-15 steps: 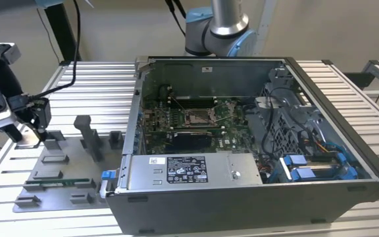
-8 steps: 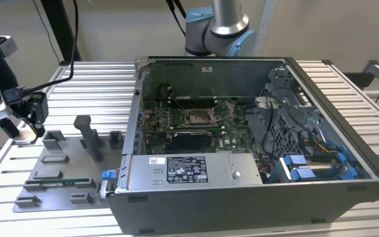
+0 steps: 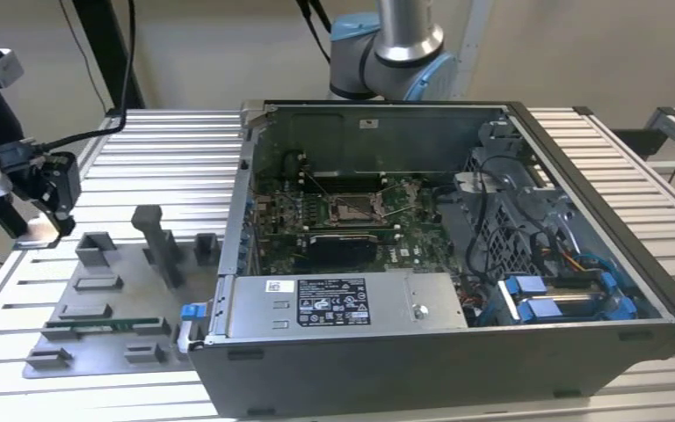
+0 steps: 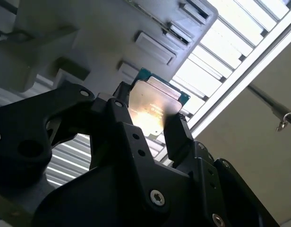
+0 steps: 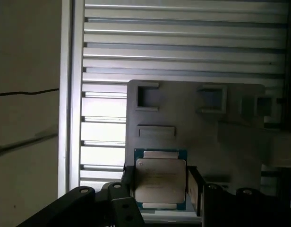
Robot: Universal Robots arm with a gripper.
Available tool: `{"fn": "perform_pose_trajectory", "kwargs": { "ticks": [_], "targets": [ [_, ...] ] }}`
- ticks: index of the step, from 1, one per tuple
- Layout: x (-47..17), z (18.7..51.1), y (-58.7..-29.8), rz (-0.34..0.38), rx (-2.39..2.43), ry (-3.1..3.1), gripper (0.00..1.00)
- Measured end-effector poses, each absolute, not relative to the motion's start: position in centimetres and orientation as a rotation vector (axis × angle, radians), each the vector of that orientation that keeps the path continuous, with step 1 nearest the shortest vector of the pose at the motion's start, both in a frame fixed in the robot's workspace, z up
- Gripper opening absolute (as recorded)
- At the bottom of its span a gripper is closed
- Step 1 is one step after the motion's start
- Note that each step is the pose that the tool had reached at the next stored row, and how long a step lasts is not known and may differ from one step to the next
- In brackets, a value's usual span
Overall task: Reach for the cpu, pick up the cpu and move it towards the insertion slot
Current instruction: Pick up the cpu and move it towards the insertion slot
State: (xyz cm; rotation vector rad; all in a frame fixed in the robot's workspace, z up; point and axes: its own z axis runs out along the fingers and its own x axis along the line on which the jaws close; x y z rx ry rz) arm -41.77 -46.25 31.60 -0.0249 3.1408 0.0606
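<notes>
Claw (image 5: 162, 183) has the cpu (image 5: 160, 176) pinched by its sides: silvery top, thin green rim, grey fixture plate (image 5: 207, 127) behind it. The cpu's bottom edge shows between the claw's black fingers.

Arm (image 3: 410, 31): silver tube, lt-blue joint caps. Tool (image 4: 148, 116): matte blk, recessed screws, round holes.

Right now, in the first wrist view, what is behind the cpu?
Behind the cpu, held by the gripper: a grey fixture plate on the slatted table. The plate's patch straight behind it is covered.
</notes>
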Motion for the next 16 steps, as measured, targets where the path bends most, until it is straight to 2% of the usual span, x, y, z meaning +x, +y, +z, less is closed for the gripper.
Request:
{"fn": "perform_pose_trajectory", "kwargs": {
  "ticks": [16],
  "targets": [
    [-41.8, 34.9, -46.3, 0.061, -0.025, 3.141, 0.0]
  ]
}}
